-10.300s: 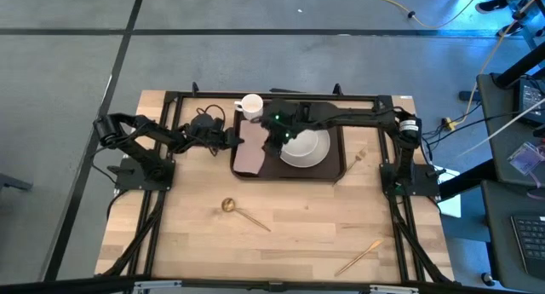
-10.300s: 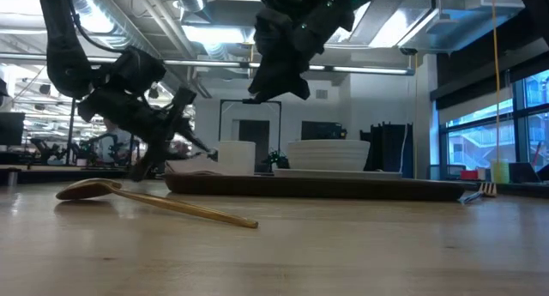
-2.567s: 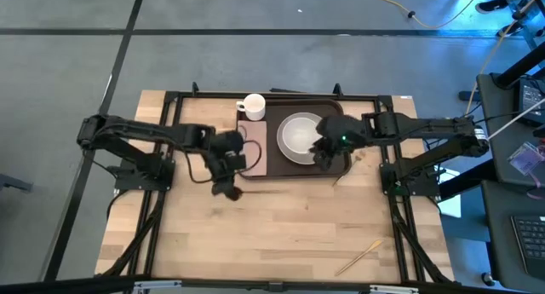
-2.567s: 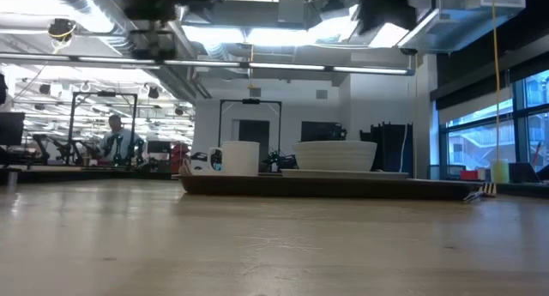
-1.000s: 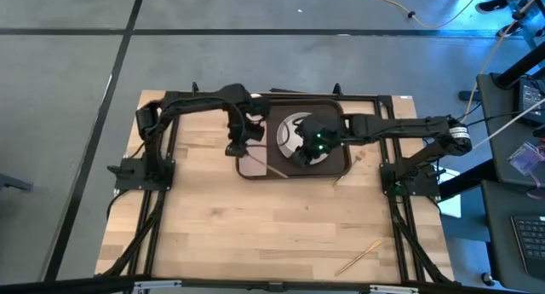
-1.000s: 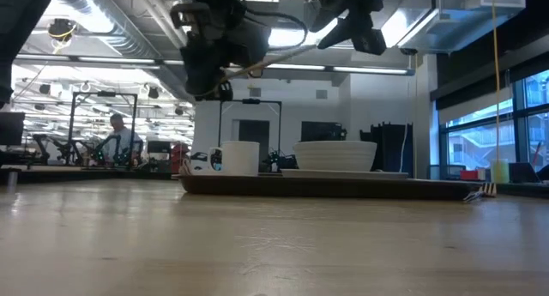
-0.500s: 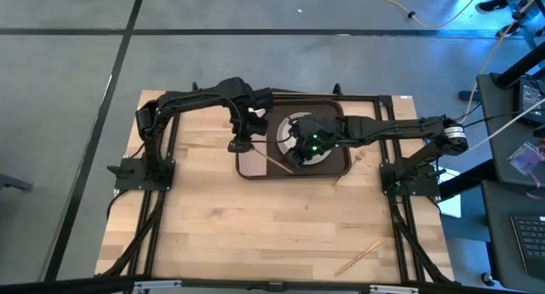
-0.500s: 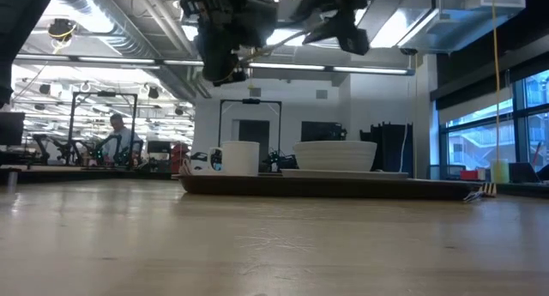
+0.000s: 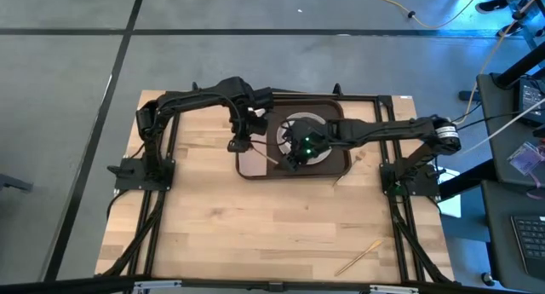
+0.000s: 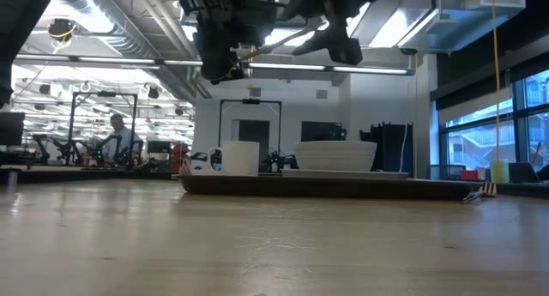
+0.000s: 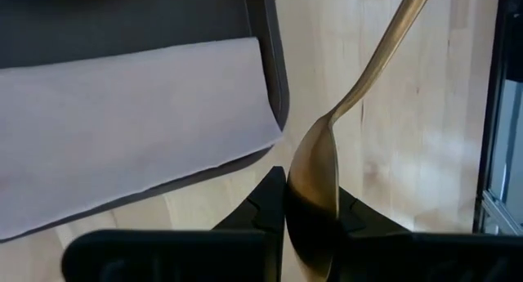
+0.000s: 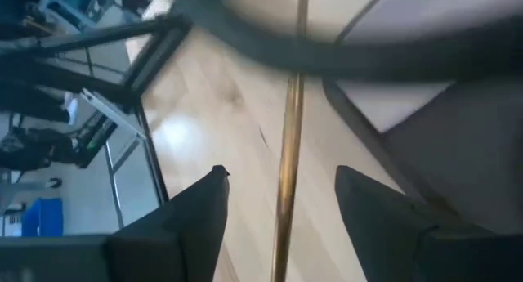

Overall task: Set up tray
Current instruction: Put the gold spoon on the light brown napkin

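- two grippers at work: my left gripper (image 11: 310, 225) is clenched on the spoon (image 11: 315, 180) bowl, over the tray (image 9: 341, 162) at the table's far middle.
- my right gripper (image 12: 282, 204) straddles the handle, fingers apart.
- handover step, i judge; next the right must close, then the left release.
- pale wood table (image 9: 281, 234); a person (image 10: 116, 140) sits far off in the room.

No legible text, label, brand, number or sign appears in any view. The mug (image 10: 236, 157) on the tray (image 10: 326, 185) has a plain white side in the low view. Signs and fixtures in the room behind the table are too small to make out. The spoon (image 11: 319, 167), the napkin (image 11: 131, 127) and the table surface (image 9: 255, 226) bear no markings.
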Robot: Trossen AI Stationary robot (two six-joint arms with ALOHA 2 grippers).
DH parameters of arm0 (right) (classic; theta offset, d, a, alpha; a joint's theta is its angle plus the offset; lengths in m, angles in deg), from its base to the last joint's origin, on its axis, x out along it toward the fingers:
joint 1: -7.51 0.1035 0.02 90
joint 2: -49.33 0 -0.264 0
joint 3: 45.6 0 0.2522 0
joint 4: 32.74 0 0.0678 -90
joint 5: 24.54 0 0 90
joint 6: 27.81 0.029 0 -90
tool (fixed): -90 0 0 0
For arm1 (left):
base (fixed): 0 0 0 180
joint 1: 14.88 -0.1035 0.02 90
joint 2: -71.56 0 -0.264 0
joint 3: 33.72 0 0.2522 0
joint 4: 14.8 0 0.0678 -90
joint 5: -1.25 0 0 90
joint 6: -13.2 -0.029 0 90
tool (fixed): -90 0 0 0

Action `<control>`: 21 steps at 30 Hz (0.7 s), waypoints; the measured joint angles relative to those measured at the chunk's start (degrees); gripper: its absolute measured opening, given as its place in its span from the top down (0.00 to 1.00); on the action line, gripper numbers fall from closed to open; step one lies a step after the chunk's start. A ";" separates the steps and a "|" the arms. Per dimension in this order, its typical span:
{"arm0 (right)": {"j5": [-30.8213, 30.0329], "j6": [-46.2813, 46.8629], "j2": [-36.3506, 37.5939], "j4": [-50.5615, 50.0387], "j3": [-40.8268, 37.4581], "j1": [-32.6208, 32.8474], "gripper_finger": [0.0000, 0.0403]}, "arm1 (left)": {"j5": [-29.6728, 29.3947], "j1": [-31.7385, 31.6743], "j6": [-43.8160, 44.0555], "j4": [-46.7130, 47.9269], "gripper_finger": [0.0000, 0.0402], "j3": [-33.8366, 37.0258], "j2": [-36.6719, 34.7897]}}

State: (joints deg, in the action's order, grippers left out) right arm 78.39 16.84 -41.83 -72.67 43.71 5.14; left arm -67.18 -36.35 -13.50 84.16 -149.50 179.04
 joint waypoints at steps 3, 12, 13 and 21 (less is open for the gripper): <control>2.13 0.06 -0.78 0.38 0.02 0.00 0.50 | -0.05 -0.04 0.00 0.04 0.94 0.00 0.00; 2.35 -1.43 -1.21 0.99 0.00 0.00 0.76 | -0.34 -0.15 -0.03 0.39 0.94 0.02 0.00; 2.32 -1.50 -1.09 0.85 0.00 0.00 0.80 | -0.32 -0.15 -0.07 0.36 0.94 0.02 0.00; 0.86 -1.83 -1.08 -1.09 0.00 -0.11 0.95 | -0.91 -0.17 1.36 0.34 0.93 0.04 -0.02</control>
State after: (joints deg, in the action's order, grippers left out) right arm 79.26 15.02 -42.91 -73.76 43.71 5.03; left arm -68.08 -36.52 -12.15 84.49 -149.46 179.02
